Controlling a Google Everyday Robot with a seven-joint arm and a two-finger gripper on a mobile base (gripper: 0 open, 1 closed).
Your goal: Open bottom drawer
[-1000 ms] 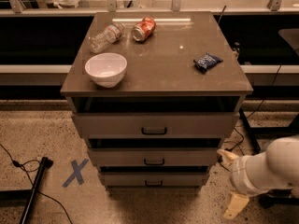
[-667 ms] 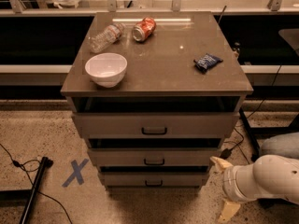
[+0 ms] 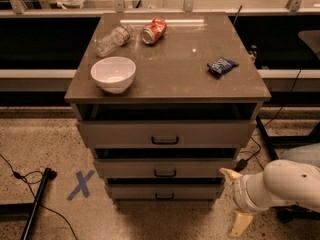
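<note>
Speckled floor (image 3: 45, 139), five o'clock: the tool (image 3: 230, 202), spread and empty, has edged toward the bottom drawer (image 3: 165, 190), still shut.

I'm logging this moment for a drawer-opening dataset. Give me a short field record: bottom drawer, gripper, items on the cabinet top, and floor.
bottom drawer: appears shut, handle untouched
gripper: low, to the right of the bottom drawer, not touching it, jaws apart
cabinet top: white bowl, plastic bottle on its side, red can on its side, blue packet
floor: blue X mark to the left of the cabinet
</note>
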